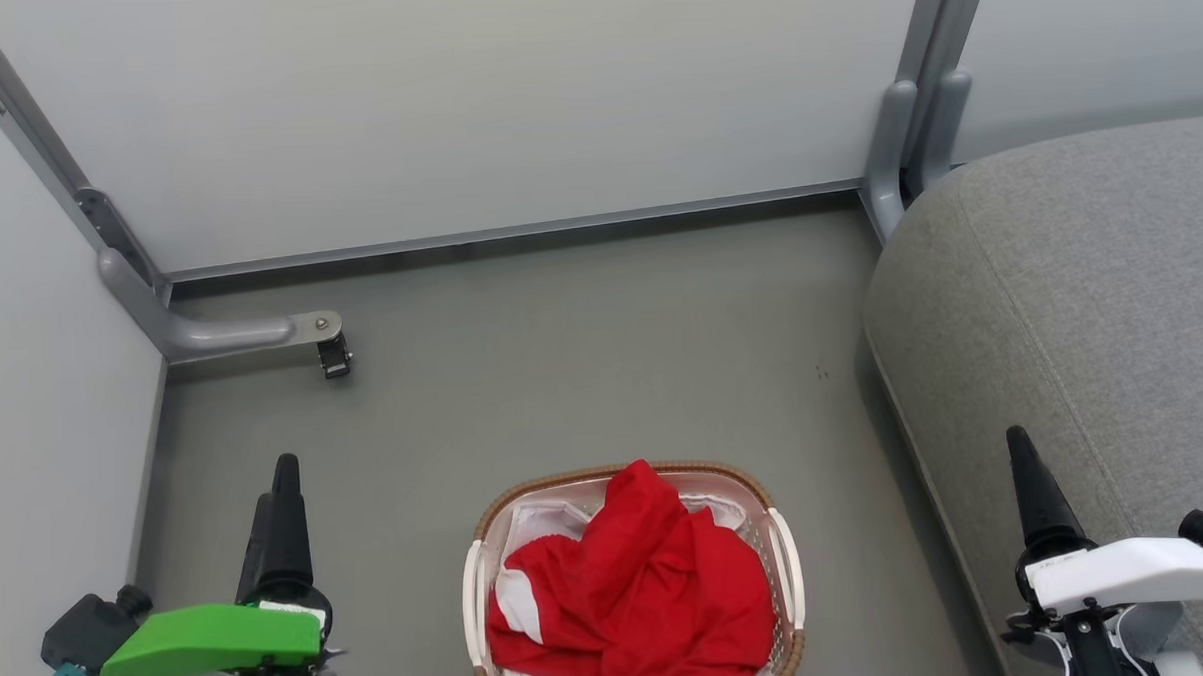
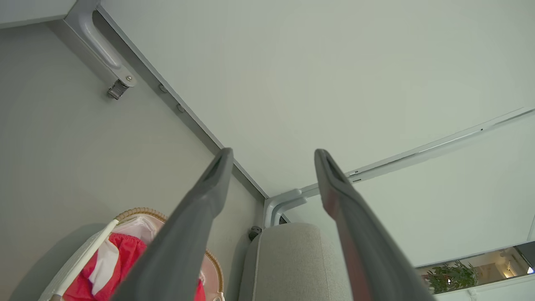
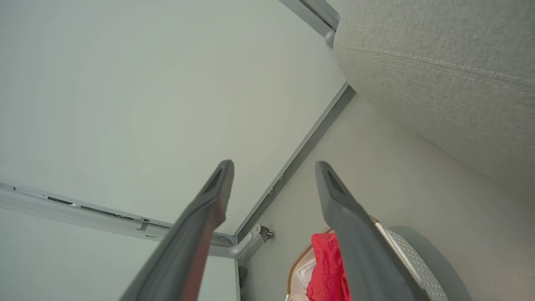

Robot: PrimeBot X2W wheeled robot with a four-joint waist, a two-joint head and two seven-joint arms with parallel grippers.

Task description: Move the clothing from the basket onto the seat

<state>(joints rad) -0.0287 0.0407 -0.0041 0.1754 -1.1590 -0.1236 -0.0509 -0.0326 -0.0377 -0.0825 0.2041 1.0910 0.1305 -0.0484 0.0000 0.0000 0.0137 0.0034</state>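
Clothing (image 1: 635,577) heaped in basket (image 1: 793,566), near centre, between left pincer (image 1: 285,471) and right pincer (image 1: 1019,445). Both pincers gape, empty. Seat (image 1: 1080,291) lies right, beside right pincer.

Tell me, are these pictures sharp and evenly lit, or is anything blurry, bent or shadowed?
Head view: soft even light, no glare, the clothing crisp. Left wrist view: the left pincer looms large and soft-edged near the lens; the basket throws a faint shadow on the floor. Right wrist view: wall rails slant steeply; the seat weave is sharp.
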